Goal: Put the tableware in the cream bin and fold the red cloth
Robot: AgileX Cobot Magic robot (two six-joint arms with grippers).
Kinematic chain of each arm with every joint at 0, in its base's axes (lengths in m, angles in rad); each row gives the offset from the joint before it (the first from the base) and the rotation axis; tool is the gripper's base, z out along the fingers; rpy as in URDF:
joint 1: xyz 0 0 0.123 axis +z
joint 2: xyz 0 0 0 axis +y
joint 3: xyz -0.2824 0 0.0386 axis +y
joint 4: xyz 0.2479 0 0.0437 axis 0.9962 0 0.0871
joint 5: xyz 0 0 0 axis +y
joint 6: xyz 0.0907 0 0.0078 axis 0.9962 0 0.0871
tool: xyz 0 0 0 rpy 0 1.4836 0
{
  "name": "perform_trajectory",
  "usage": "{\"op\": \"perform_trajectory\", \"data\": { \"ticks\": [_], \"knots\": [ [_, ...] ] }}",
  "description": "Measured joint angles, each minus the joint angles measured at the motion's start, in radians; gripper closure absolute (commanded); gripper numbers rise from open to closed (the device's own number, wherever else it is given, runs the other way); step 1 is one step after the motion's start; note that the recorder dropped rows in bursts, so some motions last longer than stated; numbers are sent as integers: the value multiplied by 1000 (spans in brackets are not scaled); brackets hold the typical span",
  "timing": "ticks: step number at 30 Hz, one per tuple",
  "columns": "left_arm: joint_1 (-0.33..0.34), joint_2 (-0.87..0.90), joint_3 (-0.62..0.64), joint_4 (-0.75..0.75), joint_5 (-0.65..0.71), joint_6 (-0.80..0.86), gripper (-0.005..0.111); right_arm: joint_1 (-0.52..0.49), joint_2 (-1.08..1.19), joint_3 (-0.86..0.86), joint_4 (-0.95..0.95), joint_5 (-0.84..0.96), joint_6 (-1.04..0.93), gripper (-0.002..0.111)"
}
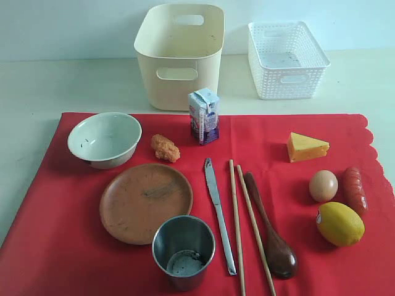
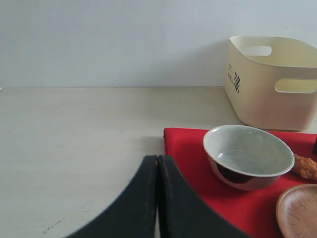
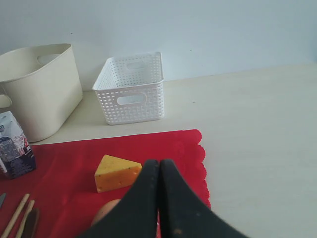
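The red cloth (image 1: 271,179) lies flat on the table with its scalloped edge at the right. On it sit the pale bowl (image 1: 104,139), brown plate (image 1: 145,201), steel cup (image 1: 183,251), silver knife (image 1: 218,211), wooden chopsticks (image 1: 244,225) and dark wooden spoon (image 1: 271,229). The cream bin (image 1: 180,54) stands behind the cloth. Neither arm shows in the exterior view. My left gripper (image 2: 157,159) is shut and empty, off the cloth's corner near the bowl (image 2: 247,155). My right gripper (image 3: 159,163) is shut and empty, over the cloth's scalloped side (image 3: 198,158).
A white lattice basket (image 1: 287,59) stands right of the cream bin. Food lies on the cloth: milk carton (image 1: 203,115), fried piece (image 1: 165,148), cheese wedge (image 1: 306,147), egg (image 1: 323,185), sausage (image 1: 355,189), lemon (image 1: 340,224). Bare table surrounds the cloth.
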Motion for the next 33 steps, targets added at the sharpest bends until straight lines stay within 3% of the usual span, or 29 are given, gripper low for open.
{"op": "perform_trajectory", "data": {
  "ticks": [15,23,33],
  "knots": [
    [0,0,0,0,0,0,106,0,0,0,-2,-3,0,108],
    [0,0,0,0,0,0,106,0,0,0,-2,-200,0,108],
    [0,0,0,0,0,0,106,0,0,0,7,-309,21,108]
  ]
}}
